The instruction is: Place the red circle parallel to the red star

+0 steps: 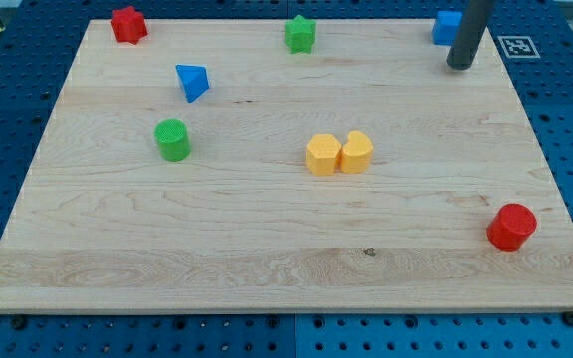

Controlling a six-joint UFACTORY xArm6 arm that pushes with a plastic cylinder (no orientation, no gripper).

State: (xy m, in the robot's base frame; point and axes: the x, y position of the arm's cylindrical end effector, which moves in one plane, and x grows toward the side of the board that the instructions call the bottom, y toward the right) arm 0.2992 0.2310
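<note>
The red circle stands near the board's lower right corner. The red star sits at the board's top left corner. My tip is at the view's top right, just below and right of a blue block that the rod partly hides. The tip is far above the red circle and far right of the red star.
A green star sits at top centre. A blue triangle and a green circle are at the left. Two yellow blocks touch each other at the middle. The wooden board lies on a blue pegboard table.
</note>
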